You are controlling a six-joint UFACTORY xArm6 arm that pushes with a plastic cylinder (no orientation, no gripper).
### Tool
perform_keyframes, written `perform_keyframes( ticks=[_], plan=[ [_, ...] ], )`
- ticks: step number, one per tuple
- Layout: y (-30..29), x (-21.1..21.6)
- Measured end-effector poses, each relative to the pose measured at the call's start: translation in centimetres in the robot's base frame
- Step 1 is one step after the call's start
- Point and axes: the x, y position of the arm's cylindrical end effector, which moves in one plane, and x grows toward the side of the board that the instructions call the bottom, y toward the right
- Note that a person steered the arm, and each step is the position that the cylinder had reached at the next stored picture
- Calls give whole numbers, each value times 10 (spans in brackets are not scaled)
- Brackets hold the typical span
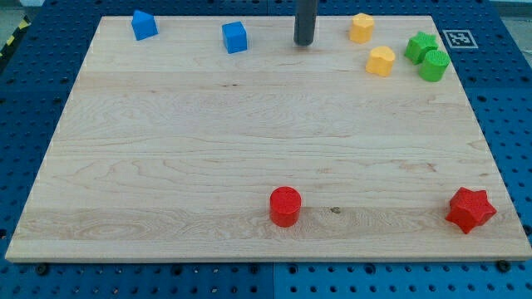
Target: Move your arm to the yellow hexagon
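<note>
My tip stands near the view's top edge of the wooden board. Only the rod's lower part shows. A yellow block that looks hexagonal lies to the tip's right, a short gap away and not touching. A second yellow block lies a little further right and lower; its shape is hard to make out. A blue cube lies to the tip's left.
A blue block sits at the top left. Two green blocks touch at the top right. A red cylinder sits at bottom centre and a red star at bottom right.
</note>
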Motion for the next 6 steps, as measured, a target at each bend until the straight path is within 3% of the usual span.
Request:
perform_keyframes(
  ticks=[1,3,6],
  plan=[
    [19,-35],
    [143,-36],
    [115,-6]
  ],
)
